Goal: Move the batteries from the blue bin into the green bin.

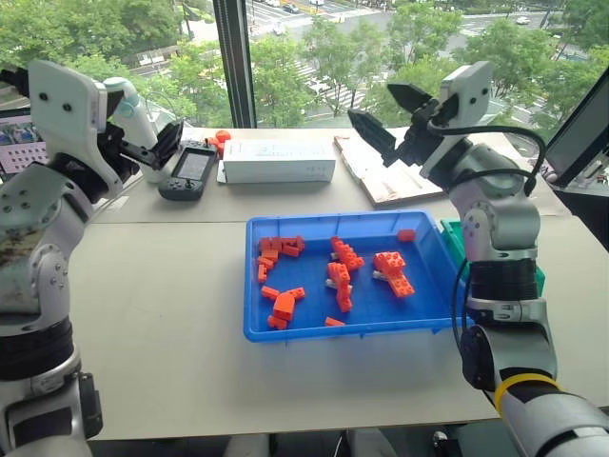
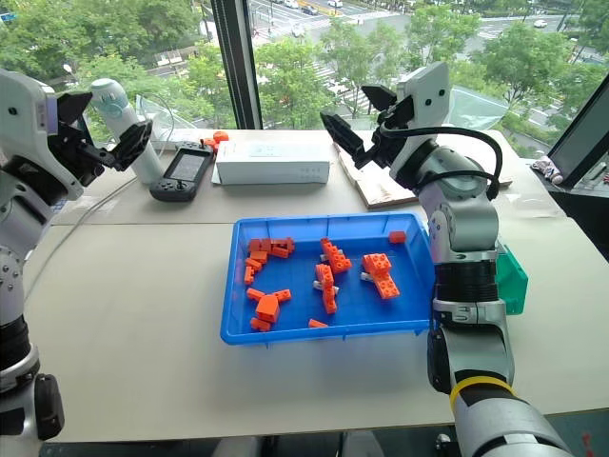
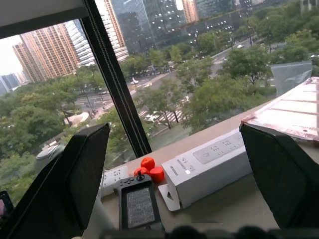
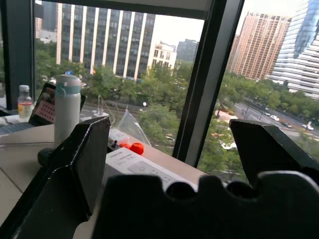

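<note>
The blue bin lies mid-table with many orange bricks in it. Small grey pieces peek out among the bricks; they may be the batteries. The green bin stands against the blue bin's right side, mostly hidden behind my right arm. My left gripper hangs open and empty high over the table's far left, well away from both bins. My right gripper is open and empty too, raised above the blue bin's far right corner. The wrist views show the left gripper and the right gripper with fingers wide apart.
Along the far edge by the window lie a handheld game console, a white box, small orange balls and a flat, pale package. A bottle stands at the far left. A dark monitor is at the right.
</note>
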Robot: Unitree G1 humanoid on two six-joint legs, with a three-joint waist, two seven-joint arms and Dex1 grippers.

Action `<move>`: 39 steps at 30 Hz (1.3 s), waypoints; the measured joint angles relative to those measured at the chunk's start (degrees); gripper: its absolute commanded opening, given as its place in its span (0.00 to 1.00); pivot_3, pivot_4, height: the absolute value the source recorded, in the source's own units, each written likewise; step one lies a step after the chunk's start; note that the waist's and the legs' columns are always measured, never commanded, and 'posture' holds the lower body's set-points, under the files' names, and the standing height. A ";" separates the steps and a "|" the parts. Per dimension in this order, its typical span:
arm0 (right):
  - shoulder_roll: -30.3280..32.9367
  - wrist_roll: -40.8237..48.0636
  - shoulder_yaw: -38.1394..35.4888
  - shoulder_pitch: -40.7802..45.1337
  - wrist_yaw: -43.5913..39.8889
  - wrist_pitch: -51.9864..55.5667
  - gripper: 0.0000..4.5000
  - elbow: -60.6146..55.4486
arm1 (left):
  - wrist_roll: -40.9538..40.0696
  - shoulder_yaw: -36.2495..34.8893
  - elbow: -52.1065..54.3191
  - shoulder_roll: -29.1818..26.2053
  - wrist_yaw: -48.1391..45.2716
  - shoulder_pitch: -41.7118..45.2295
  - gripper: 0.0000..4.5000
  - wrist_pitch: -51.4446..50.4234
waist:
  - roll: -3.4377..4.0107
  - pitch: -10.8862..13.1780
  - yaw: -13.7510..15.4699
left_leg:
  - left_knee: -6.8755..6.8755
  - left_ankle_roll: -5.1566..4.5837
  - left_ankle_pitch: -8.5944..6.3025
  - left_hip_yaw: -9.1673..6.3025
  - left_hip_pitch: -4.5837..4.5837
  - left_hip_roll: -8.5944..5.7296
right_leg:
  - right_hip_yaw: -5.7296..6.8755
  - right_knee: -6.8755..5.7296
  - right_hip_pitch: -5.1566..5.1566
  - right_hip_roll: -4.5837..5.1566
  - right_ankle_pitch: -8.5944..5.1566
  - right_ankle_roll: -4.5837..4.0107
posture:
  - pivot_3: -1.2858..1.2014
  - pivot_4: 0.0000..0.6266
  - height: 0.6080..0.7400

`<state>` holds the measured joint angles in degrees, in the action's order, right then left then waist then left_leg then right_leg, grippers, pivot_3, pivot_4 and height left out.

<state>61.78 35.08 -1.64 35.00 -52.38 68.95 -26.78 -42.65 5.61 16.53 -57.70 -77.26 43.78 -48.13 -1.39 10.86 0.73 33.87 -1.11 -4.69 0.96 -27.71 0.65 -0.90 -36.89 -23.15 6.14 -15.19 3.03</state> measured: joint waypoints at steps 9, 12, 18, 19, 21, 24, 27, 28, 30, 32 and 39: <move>-4.63 -1.84 5.77 9.36 11.17 19.37 0.99 7.60 | 1.75 1.24 -0.92 5.75 2.89 1.92 1.00 0.24 | -0.01 0.00 -0.68 | 0.08 -0.46 0.22 0.07 -0.08 0.06 | -0.04 -0.02 -0.06 -0.09 0.29 0.49 | 0.52 0.24 1.00; -8.41 -3.50 6.07 10.82 14.34 20.32 0.99 12.00 | 1.30 -0.13 1.59 5.74 5.16 -1.79 1.00 -1.02 | -0.01 0.00 -0.92 | 0.09 -0.51 0.21 0.07 -0.10 0.06 | -0.05 -0.05 -0.06 -0.12 0.30 0.51 | 0.52 0.24 1.00; -17.08 -8.62 6.88 14.23 20.62 17.66 0.99 23.23 | 0.72 -2.16 5.23 5.89 9.97 -5.70 1.00 -2.54 | -0.01 0.00 -0.93 | 0.27 -0.50 0.22 0.01 -0.14 0.07 | -0.03 -0.12 -0.02 -0.25 0.33 0.57 | 0.52 0.24 1.00; -18.28 -9.35 6.98 14.59 21.22 16.76 0.99 25.18 | 0.43 -2.68 5.43 5.84 10.66 -5.84 1.00 -3.09 | -0.01 0.00 -0.85 | 0.32 -0.50 0.22 0.01 -0.15 0.07 | -0.04 -0.12 -0.01 -0.25 0.34 0.59 | 0.52 0.24 1.00; -19.44 -10.15 7.25 14.98 21.73 15.39 0.99 27.46 | -0.03 -3.39 5.89 5.77 11.39 -6.20 1.00 -3.34 | -0.01 0.00 -0.78 | 0.33 -0.50 0.22 0.01 -0.18 0.07 | -0.04 -0.12 -0.02 -0.26 0.35 0.60 | 0.52 0.24 1.00; -21.86 -11.96 7.75 15.77 22.50 11.83 0.99 32.13 | -0.36 -4.66 7.43 5.28 12.78 -7.08 1.00 -4.07 | -0.01 0.00 -0.86 | 0.35 -0.50 0.21 0.00 -0.18 0.08 | -0.04 -0.12 -0.01 -0.33 0.36 0.60 | 0.52 0.24 1.00; -23.78 -13.05 8.37 15.75 22.54 9.07 0.99 35.86 | -0.53 -5.58 8.21 4.79 14.04 -8.26 1.00 -5.02 | -0.01 0.00 -0.93 | 0.35 -0.50 0.22 -0.01 -0.19 0.08 | -0.06 -0.14 -0.03 -0.39 0.37 0.59 | 0.52 0.24 1.00; -24.31 -13.55 8.48 15.77 22.58 8.41 0.93 36.75 | -0.68 -5.86 8.54 4.59 14.34 -8.46 1.00 -5.39 | -0.01 0.00 -0.95 | 0.36 -0.50 0.22 -0.02 -0.20 0.08 | -0.07 -0.13 -0.02 -0.42 0.38 0.59 | 0.52 0.24 1.00; -25.15 -14.31 8.97 15.76 22.61 6.71 0.83 39.01 | -1.24 -6.83 9.66 3.81 15.13 -8.99 1.00 -5.85 | -0.01 0.00 -0.97 | 0.36 -0.50 0.21 -0.02 -0.20 0.08 | -0.07 -0.13 -0.02 -0.43 0.38 0.58 | 0.52 0.24 1.00; -25.30 -15.07 9.95 15.75 22.52 5.91 0.68 40.36 | -1.75 -7.52 10.39 3.26 15.65 -9.53 1.00 -6.05 | -0.01 0.00 -0.98 | 0.36 -0.49 0.21 -0.03 -0.20 0.09 | -0.07 -0.13 -0.03 -0.43 0.39 0.58 | 0.52 0.24 1.00; -25.62 -16.90 10.37 16.61 21.64 3.28 0.33 42.97 | -2.88 -9.15 11.91 2.78 17.88 -10.50 1.00 -7.25 | -0.01 0.00 -0.89 | 0.37 -0.48 0.22 -0.04 -0.20 0.09 | -0.07 -0.13 -0.02 -0.45 0.40 0.57 | 0.52 0.24 1.00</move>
<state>36.16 18.18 8.73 51.61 -30.74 72.24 16.18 -45.53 -3.54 28.45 -54.93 -59.39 33.27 -55.38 -1.40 10.85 -0.16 34.24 -1.59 -4.48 0.92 -27.90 0.75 -0.98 -37.02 -23.17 5.69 -14.79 3.60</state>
